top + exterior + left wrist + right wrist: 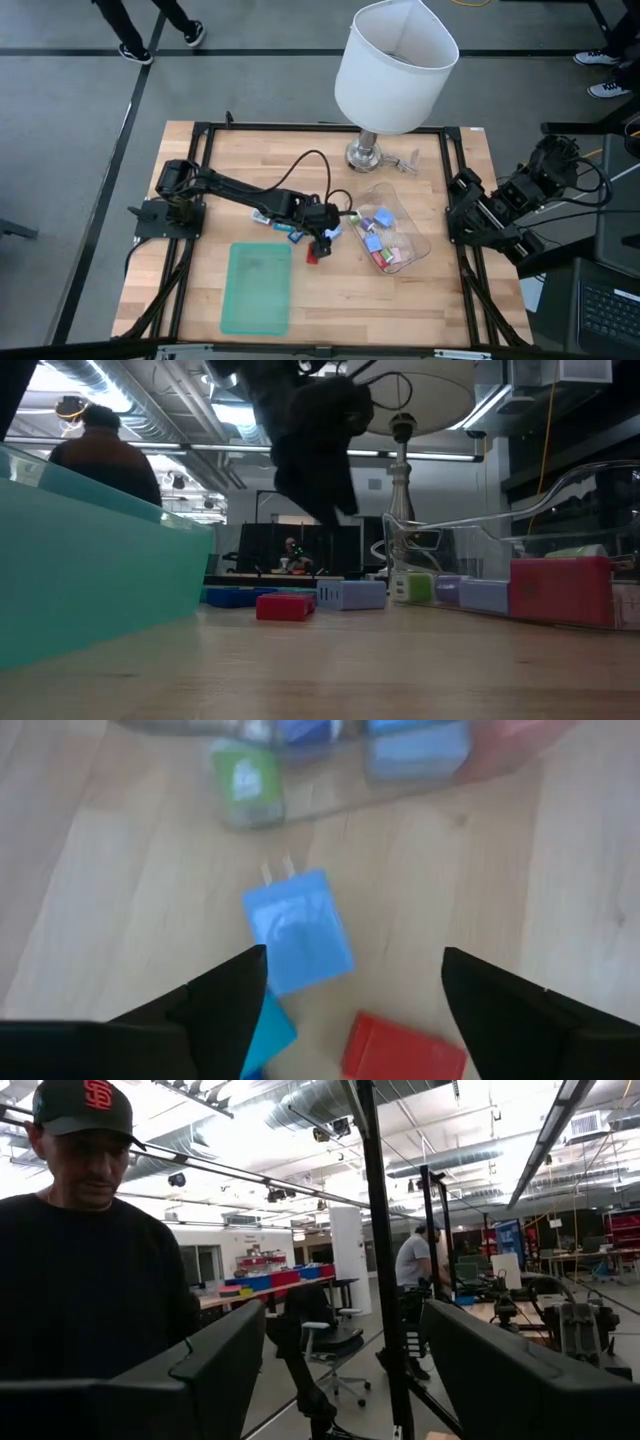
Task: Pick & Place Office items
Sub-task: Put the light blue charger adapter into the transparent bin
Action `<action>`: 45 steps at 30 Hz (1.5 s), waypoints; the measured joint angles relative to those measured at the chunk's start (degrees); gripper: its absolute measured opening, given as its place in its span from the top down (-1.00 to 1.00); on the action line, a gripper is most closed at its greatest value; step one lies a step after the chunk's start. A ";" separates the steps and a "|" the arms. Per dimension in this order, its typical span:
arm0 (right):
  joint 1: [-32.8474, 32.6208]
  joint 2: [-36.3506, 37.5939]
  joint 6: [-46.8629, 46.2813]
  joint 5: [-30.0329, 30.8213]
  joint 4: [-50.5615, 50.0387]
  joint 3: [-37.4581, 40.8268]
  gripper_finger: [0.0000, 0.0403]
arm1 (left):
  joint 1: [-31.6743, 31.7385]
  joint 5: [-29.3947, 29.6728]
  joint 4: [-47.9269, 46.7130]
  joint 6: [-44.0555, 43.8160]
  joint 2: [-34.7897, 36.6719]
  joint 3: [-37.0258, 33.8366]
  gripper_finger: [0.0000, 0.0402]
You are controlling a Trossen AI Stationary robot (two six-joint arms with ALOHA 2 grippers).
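Observation:
My left gripper (352, 992) is open and hovers above the table (440, 290), just left of the clear tub (388, 236). A light blue piece with two prongs (298, 932) lies flat on the wood between and ahead of its fingers. A red piece (402, 1048) and a teal piece (270, 1030) lie close under the fingers. In the low view the gripper (318, 460) hangs clear above the red piece (285, 606). Several more pieces sit in the tub. My right gripper (370, 1370) is open, parked above the table's right side.
The flat green tray (257, 288) lies near the table's near edge, left of the loose pieces. A white-shaded lamp (392, 65) stands on its metal base (365, 155) at the far edge. Another blue piece (262, 217) lies under the left arm. People stand beyond the table.

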State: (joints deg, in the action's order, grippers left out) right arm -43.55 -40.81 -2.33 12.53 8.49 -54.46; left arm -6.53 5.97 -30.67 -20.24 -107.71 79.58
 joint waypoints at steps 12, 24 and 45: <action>0.00 -0.05 0.00 -0.03 -0.01 0.00 -0.39 | 2.33 -0.60 4.83 -3.55 -1.70 -2.43 -0.59; 0.00 -0.05 -0.42 -0.17 0.00 -0.02 -0.39 | 2.91 -4.02 8.28 -6.38 -7.42 -2.48 -0.59; 0.00 -0.05 -0.24 -0.17 0.05 -0.02 -0.39 | 3.51 -2.59 9.54 -9.02 -13.58 -2.00 -0.23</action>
State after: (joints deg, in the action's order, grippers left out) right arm -43.55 -40.86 -2.57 12.36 8.54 -54.48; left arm -3.02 3.38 -21.13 -29.26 -121.30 77.58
